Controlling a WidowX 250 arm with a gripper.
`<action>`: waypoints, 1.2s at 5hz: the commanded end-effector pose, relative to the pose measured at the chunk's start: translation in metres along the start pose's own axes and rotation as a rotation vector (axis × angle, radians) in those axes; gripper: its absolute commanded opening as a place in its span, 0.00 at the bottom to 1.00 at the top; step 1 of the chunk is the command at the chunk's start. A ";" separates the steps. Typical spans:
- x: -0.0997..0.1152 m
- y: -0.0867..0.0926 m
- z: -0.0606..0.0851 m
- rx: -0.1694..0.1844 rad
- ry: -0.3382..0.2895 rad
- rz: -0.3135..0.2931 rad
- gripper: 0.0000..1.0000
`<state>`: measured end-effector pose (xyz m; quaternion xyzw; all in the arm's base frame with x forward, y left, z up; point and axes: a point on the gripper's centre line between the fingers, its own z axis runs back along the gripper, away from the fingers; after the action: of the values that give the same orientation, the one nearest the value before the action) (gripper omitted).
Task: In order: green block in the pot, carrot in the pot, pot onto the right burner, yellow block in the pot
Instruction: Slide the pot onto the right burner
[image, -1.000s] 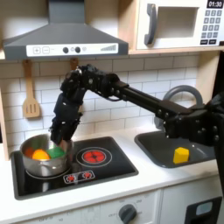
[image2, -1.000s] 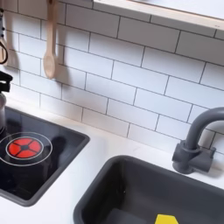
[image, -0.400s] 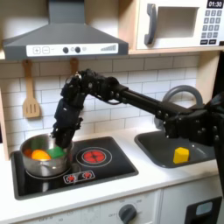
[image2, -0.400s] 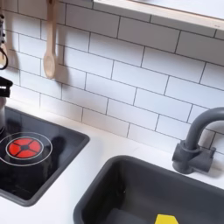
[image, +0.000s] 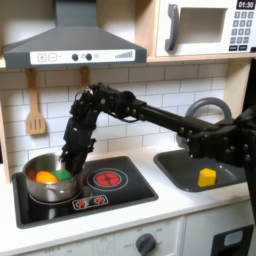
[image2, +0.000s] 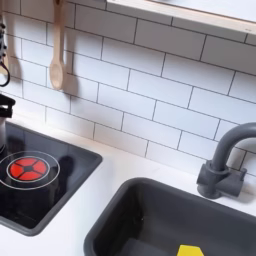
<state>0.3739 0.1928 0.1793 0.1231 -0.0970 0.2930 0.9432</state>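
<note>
Two things are sitting in the pot (image: 42, 178) right now: the carrot (image: 44, 177) on the first exterior view's left side of it and the green block (image: 64, 173) just beside it. The pot is on the burner at the first exterior view's left end of the black cooktop (image: 120, 195). The right burner (image: 107, 179) is bare, red rings showing in both exterior views. My gripper (image: 69, 158) hangs at the pot's rim, right by the green block, arm stretched across from the first exterior view's right. Honestly I cannot tell if my jaws are apart or closed, it's all dark on dark there. The yellow block (image: 207, 177) is in the sink (image: 178, 172), well apart from the pot; the second exterior view catches just its top edge at the bottom.
</note>
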 end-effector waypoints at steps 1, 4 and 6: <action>-0.004 -0.003 -0.003 -0.007 0.007 -0.009 0.00; -0.010 -0.012 -0.007 -0.034 0.025 -0.035 0.00; -0.028 -0.030 -0.001 -0.071 0.039 -0.104 0.00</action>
<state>0.3675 0.1577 0.1685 0.0902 -0.0841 0.2464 0.9613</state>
